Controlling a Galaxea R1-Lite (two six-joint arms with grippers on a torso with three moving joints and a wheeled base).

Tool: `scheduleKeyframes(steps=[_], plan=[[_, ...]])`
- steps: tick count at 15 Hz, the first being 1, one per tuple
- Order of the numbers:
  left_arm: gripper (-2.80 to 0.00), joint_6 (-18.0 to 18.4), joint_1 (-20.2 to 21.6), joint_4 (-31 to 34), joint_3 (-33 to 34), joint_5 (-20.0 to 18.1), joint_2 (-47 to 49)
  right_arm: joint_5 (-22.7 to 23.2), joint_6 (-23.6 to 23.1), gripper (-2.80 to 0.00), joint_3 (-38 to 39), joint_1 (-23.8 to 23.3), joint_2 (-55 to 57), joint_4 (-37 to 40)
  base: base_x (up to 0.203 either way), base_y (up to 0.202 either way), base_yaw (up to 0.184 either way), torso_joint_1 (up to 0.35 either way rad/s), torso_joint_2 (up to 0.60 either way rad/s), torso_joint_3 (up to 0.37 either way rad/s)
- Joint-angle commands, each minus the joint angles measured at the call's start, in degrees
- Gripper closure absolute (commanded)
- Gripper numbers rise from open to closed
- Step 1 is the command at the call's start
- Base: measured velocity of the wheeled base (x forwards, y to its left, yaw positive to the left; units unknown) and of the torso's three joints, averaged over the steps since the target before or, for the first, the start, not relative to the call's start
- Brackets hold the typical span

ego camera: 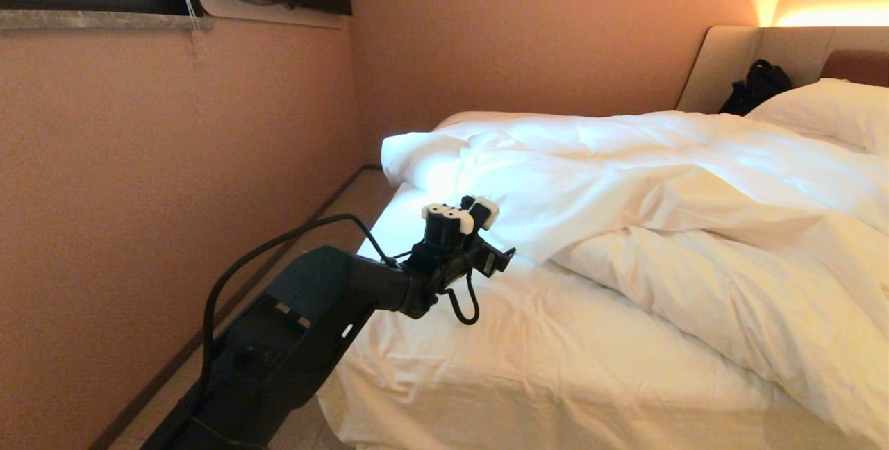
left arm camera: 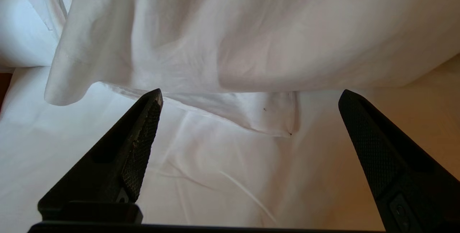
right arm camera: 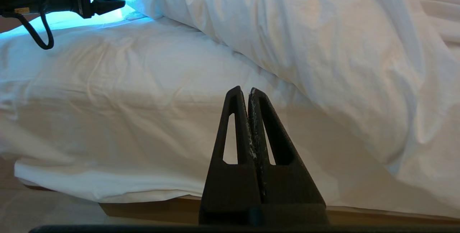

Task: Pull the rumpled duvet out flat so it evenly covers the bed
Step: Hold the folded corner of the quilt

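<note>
Left gripper [left arm camera: 249, 94], fingers spread wide, hovers at the rumpled duvet's [ego camera: 660, 179] edge; right gripper [right arm camera: 248, 91] closed, empty, beside the bed [ego camera: 528, 360].

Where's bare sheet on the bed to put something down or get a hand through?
Free: the flat sheet at the bed's foot, between the duvet's folded-back edge and the mattress edge. The left gripper, jaws open, hovers over its wall-side corner. Crowded: the duvet is bunched toward the pillow, and it slopes across the right side down to the foot edge.
</note>
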Motion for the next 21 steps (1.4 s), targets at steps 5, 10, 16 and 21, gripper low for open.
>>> scheduleKeyframes(steps=[5, 10, 16, 21], plan=[[-2.80, 0.0, 2.8, -0.3, 0.0, 0.0, 0.1, 0.0, 0.0, 0.00, 0.0, 0.0, 0.1, 0.0, 0.000, 0.000, 0.000, 0.000, 0.00, 0.000], [-2.80, 0.0, 6.6, -0.1, 0.0, -0.1, 0.0, 0.0, 0.0, 0.00, 0.0, 0.0, 0.1, 0.0, 0.000, 0.000, 0.000, 0.000, 0.00, 0.000], [-2.80, 0.0, 8.1, -0.2, -0.1, -0.4, -0.1, 0.0, 0.0, 0.00, 0.0, 0.0, 0.1, 0.0, 0.000, 0.000, 0.000, 0.000, 0.00, 0.000], [-2.80, -0.1, 9.1, -0.3, -0.1, -0.3, 0.0, 0.0, 0.0, 0.00, 0.0, 0.0, 0.1, 0.0, 0.000, 0.000, 0.000, 0.000, 0.00, 0.000]])
